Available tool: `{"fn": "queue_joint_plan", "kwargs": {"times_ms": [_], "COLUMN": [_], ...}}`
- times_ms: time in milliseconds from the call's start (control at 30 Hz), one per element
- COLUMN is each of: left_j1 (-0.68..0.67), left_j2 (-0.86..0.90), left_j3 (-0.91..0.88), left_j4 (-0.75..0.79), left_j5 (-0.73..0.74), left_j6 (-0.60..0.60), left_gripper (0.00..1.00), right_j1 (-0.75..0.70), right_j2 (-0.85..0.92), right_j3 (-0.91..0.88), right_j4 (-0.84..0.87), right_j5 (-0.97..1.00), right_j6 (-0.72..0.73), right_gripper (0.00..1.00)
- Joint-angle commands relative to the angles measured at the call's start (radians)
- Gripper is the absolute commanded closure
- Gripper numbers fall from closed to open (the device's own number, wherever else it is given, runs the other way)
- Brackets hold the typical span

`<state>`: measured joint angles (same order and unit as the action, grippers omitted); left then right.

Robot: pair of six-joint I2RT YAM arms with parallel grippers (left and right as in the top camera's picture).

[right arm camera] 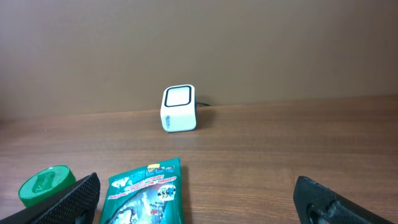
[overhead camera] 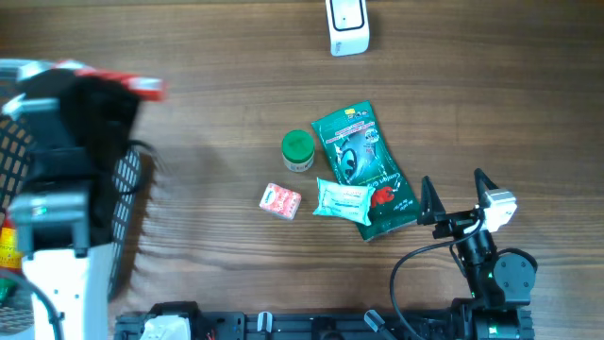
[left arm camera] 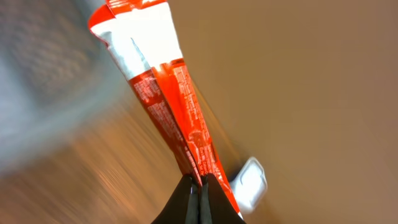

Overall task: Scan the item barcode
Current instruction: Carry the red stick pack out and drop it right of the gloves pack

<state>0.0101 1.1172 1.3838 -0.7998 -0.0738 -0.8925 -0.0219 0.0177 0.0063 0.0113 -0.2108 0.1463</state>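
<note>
Holding the red and white packet [left arm camera: 180, 106] by one end, my left gripper [left arm camera: 199, 186] is clamped shut on it at the far left, near the black mesh basket [overhead camera: 127, 189]. The packet's long axis runs straight out from the fingertips. The barcode scanner [overhead camera: 347, 26] stands at the far edge near the middle, well apart and to the right of the packet, so I judge the carry goes rightward along the far side. My right gripper [overhead camera: 458, 203] sits near right with jaws spread wide and empty, facing the scanner across the green pouch [overhead camera: 363, 170]. The left arm has the item, so the move is its own.
</note>
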Motion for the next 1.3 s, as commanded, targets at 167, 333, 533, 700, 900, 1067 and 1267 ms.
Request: {"fn": "queue_joint_plan", "kwargs": {"times_ms": [167, 333, 533, 700, 900, 1067, 1267], "left_j1": [-0.476, -0.649, -0.724, -0.752, -0.759, -0.759, -0.759], "left_j2": [0.126, 0.27, 0.401, 0.473, 0.487, 0.487, 0.488], "left_j3": [0.013, 0.013, 0.013, 0.01, 0.01, 0.01, 0.01], "left_j4": [0.023, 0.018, -0.001, -0.033, -0.034, -0.034, 0.03], "left_j5": [-0.106, -0.107, -0.107, -0.106, -0.106, -0.106, -0.04], "left_j6": [0.209, 0.212, 0.212, 0.21, 0.207, 0.207, 0.208], "left_gripper": [0.96, 0.96, 0.96, 0.96, 0.96, 0.96, 0.96], "right_j1": [0.005, 0.005, 0.005, 0.005, 0.005, 0.005, 0.005], "right_j2": [0.0, 0.0, 0.0, 0.0, 0.0, 0.0, 0.0], "right_j3": [-0.001, -0.001, -0.001, -0.001, -0.001, -0.001, -0.001], "right_j4": [0.003, 0.003, 0.003, 0.003, 0.003, 0.003, 0.003], "right_j5": [0.008, 0.008, 0.008, 0.008, 0.008, 0.008, 0.008], "right_j6": [0.013, 0.013, 0.013, 0.013, 0.013, 0.013, 0.013], "right_gripper": [0.0, 0.0, 0.0, 0.0, 0.0, 0.0, 0.0]}}
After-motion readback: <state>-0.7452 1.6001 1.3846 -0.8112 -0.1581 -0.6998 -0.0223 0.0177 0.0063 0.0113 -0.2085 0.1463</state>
